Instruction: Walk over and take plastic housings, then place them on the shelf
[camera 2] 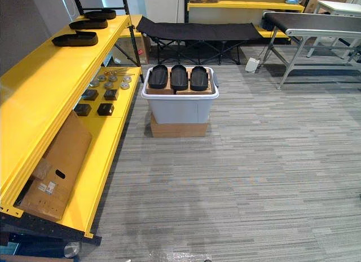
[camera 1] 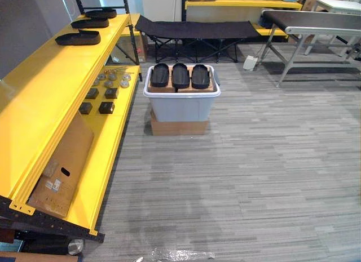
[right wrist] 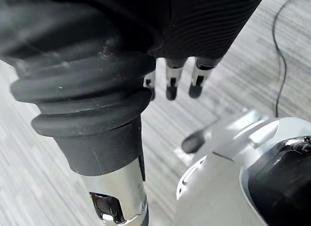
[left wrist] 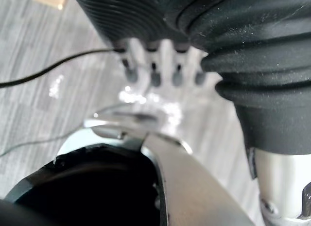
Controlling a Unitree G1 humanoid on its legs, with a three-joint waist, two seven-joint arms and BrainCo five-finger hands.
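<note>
Workshop or storeroom: yellow shelving (camera 1: 51, 87), conveyor (camera 1: 316, 20), parts bin (camera 1: 181, 107) (grey carpet floor (camera 1: 271, 160)).

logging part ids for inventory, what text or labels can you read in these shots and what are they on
White stickers on the flat brown cardboard box, lower level of the yellow metal shelf: print too small to read.
Black plastic housings and white plastic tub: no text visible.
</note>
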